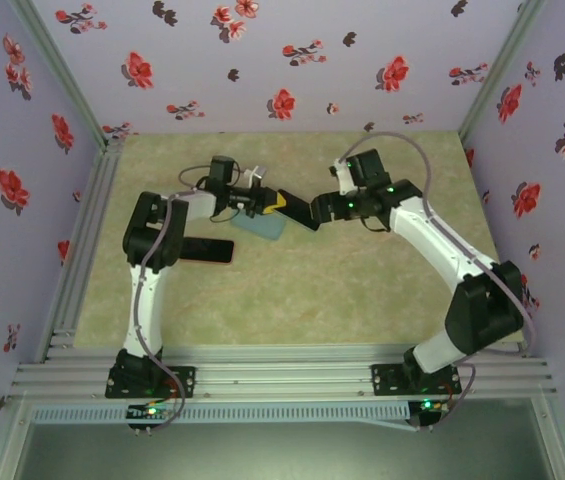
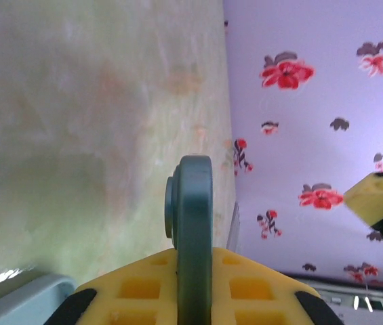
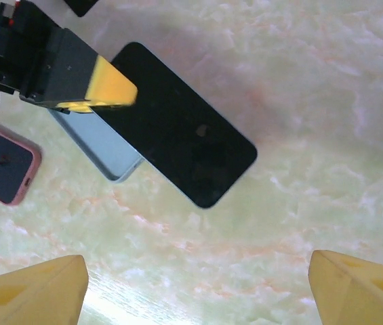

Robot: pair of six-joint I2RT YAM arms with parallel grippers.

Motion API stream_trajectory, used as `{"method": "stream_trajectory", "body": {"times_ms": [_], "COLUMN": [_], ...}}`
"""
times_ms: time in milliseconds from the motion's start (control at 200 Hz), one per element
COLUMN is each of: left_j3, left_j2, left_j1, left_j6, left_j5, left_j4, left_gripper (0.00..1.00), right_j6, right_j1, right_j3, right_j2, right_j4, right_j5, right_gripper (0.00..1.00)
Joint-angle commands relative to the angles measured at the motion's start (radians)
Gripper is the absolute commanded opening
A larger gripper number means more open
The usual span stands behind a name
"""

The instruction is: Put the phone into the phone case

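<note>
At the far left a second phone in a pink cover [image 3: 1, 162] lies flat on the desk [image 3: 313, 101]. Beside it, the left fingers [image 1: 254, 200] are clamped on one end of the black phone, above the grey-blue phone case [image 3: 106, 152]. The black phone [image 3: 177, 149] is held up with its screen facing the right gripper, one end in them and the rest in the air above the desk. The right fingers [image 1: 320, 210] hover above it, spread wide and holding nothing. The phone looks rigid, glossy and probably slick, and heavier than the pliable case. Pinching across its long edges near the free end seems safest, as the flat glass faces could slip or scratch.
</note>
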Motion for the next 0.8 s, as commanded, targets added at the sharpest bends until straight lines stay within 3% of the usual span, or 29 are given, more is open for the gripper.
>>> {"method": "stream_trajectory", "body": {"times_ms": [0,120,290,600,795], "left_j3": [-0.009,-0.035,-0.068,-0.229,-0.211], "left_j2": [-0.124,-0.191,-0.312,-0.42,-0.43], "left_j1": [-0.01,-0.02,-0.051,-0.085,-0.094], "left_j6": [-0.099,-0.068,0.146,-0.006,-0.036], "left_j5": [-0.026,-0.07,-0.175,-0.243,-0.263], "left_j4": [0.157,0.102,-0.16,-0.015,-0.012], "left_gripper": [0.0,0.0,0.0,0.0,0.0], "right_j6": [0.128,0.244,0.476,0.724,0.786], "right_j1": [-0.027,-0.076,-0.163,-0.211,-0.211], "right_j3": [-0.087,-0.202,-0.376,-0.544,-0.592], "right_j2": [-0.041,-0.085,-0.115,-0.073,-0.044], "right_j4": [0.081,0.211,0.544,0.99,1.11], "right_j5": [-0.079,-0.183,-0.339,-0.459,-0.476], "right_gripper": [0.84,0.82,0.81,0.78,0.76]}}
